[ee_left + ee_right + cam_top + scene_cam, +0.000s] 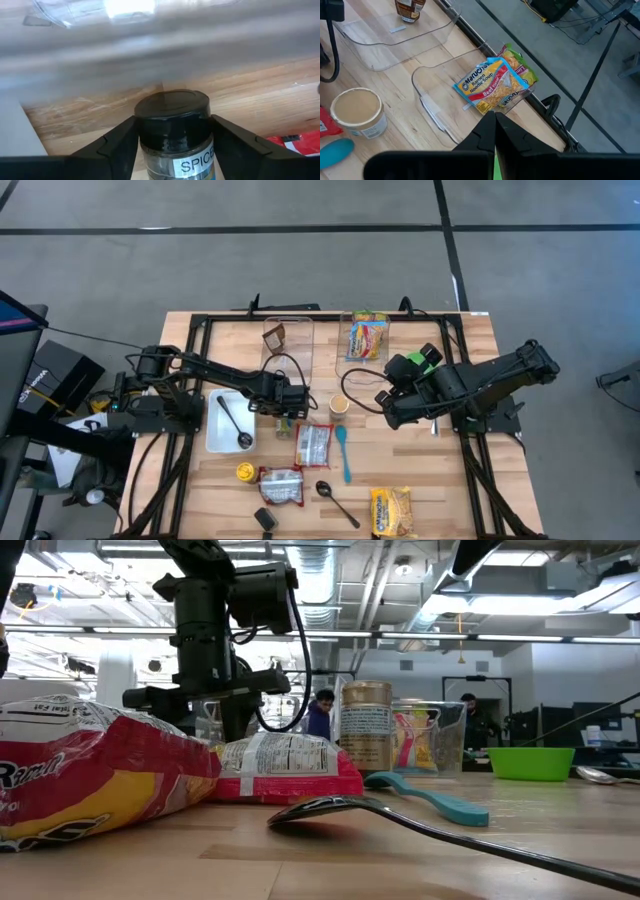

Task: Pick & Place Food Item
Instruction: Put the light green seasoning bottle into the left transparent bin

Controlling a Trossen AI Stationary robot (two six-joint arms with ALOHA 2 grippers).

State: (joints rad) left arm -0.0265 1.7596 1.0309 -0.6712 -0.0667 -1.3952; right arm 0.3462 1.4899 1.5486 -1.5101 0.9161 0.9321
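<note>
A spice jar (174,131) with a black lid and a clear body stands under my left gripper (174,150), near the table's middle, right of a white tray (215,442). In the high view the left gripper (288,416) points down over the jar (287,427) and hides most of it. My right gripper (494,131) is shut on nothing and hangs well above the table's right half (384,400). A ramen packet (495,85) lies in a clear bin at the far edge. My left gripper has the spice jar's black lid between its two fingers, one on each side. The fingers (117,147) come from above, pointing down. The jar stays upright; its base is hidden, so whether it stands on the table cannot be told.
The tray holds a black spoon (232,423). A paper cup (339,404), a red-white packet (313,445) and a blue spoon (343,452) lie right of the jar. Two clear bins (288,340) stand at the far edge. More packets (391,510) and a spoon (337,503) lie near the front.
</note>
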